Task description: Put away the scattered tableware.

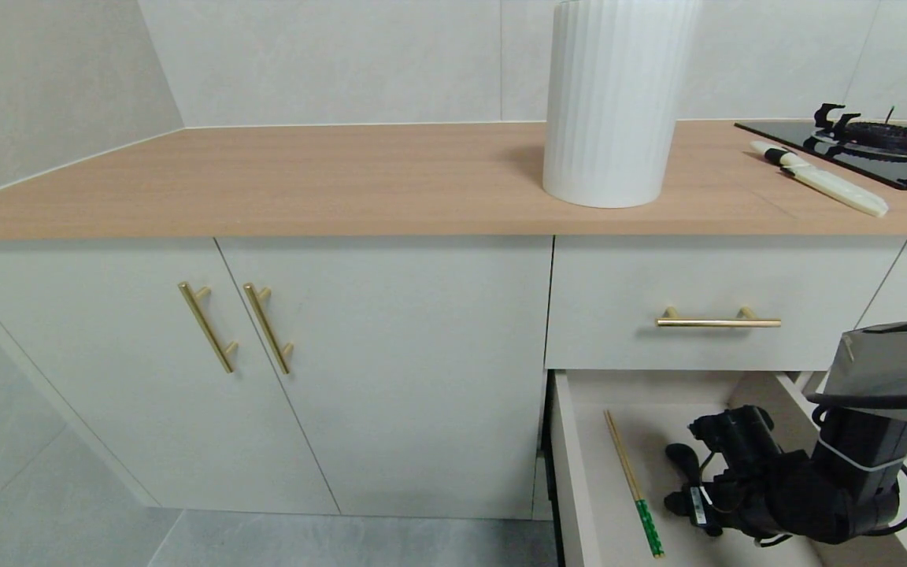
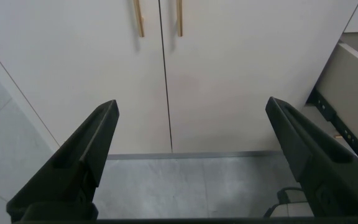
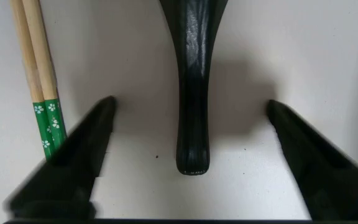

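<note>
The lower drawer (image 1: 571, 441) under the counter stands pulled out. On its pale floor lie a pair of wooden chopsticks (image 1: 633, 488) with green flowered ends (image 3: 39, 81) and a black spoon (image 1: 680, 459). My right gripper (image 1: 705, 482) is down inside the drawer, open. In the right wrist view the right gripper (image 3: 190, 106) straddles the spoon's handle (image 3: 192, 93), and the fingers (image 3: 86, 149) stand apart from it on both sides. My left gripper (image 2: 191, 106) hangs open and empty in front of the cupboard doors. A cream-bladed knife (image 1: 823, 179) lies on the counter by the stove.
A tall white ribbed container (image 1: 615, 102) stands on the wooden counter (image 1: 304, 181). The black gas stove (image 1: 879, 146) is at the far right. Above the open drawer is a shut drawer with a brass handle (image 1: 717, 321). Two cupboard doors with brass handles (image 1: 205, 327) are shut.
</note>
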Controlling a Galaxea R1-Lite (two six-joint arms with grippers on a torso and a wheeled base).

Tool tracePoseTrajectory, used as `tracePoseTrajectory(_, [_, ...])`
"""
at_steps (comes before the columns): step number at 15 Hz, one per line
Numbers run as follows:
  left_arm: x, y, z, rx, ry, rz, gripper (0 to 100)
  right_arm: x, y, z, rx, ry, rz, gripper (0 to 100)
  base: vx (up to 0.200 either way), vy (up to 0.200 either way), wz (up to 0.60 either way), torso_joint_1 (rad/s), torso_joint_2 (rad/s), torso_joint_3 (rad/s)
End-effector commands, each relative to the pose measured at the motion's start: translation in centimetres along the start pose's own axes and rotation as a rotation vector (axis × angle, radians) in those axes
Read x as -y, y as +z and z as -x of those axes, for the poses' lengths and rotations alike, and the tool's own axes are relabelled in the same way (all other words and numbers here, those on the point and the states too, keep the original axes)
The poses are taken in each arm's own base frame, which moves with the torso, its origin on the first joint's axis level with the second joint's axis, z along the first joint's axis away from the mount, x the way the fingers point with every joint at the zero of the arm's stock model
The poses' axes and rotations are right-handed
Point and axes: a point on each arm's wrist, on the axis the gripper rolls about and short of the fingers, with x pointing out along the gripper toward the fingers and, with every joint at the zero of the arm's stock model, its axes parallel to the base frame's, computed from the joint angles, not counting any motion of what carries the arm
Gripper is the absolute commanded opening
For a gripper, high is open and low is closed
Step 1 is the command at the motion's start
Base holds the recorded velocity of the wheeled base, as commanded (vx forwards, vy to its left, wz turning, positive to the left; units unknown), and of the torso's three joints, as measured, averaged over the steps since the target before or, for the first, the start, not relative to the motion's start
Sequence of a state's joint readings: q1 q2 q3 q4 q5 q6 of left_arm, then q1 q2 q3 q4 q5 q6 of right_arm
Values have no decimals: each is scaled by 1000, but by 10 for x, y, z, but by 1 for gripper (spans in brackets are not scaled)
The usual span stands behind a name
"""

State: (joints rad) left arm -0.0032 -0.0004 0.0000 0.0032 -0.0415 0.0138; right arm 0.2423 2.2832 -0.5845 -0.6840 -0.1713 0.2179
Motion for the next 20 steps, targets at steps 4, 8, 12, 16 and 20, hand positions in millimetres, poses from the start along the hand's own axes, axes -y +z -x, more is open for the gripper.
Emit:
tracePoseTrajectory(4, [0, 0, 0, 0, 0, 0, 100, 6, 22, 54, 146, 34, -22, 100, 0, 0, 0, 0, 0, 0])
tracePoseTrajectory(8, [0, 0, 0, 0, 0, 0, 100, 15, 41, 131, 245, 56, -33, 100, 0, 0, 0, 0, 0, 0])
tracePoseTrajectory(12, [0, 0, 0, 0, 0, -1, 100, 26, 39, 201, 244, 58, 2, 100, 0, 0, 0, 0, 0, 0])
tracePoseTrajectory(16, [0, 0, 0, -2, 0, -3, 100, 27, 28, 245, 272, 92, 62, 100, 0, 0, 0, 0, 0, 0])
tracePoseTrajectory(20, [0, 0, 0, 0, 0, -1, 100, 22, 15, 267, 288, 135, 133, 100, 0, 0, 0, 0, 0, 0])
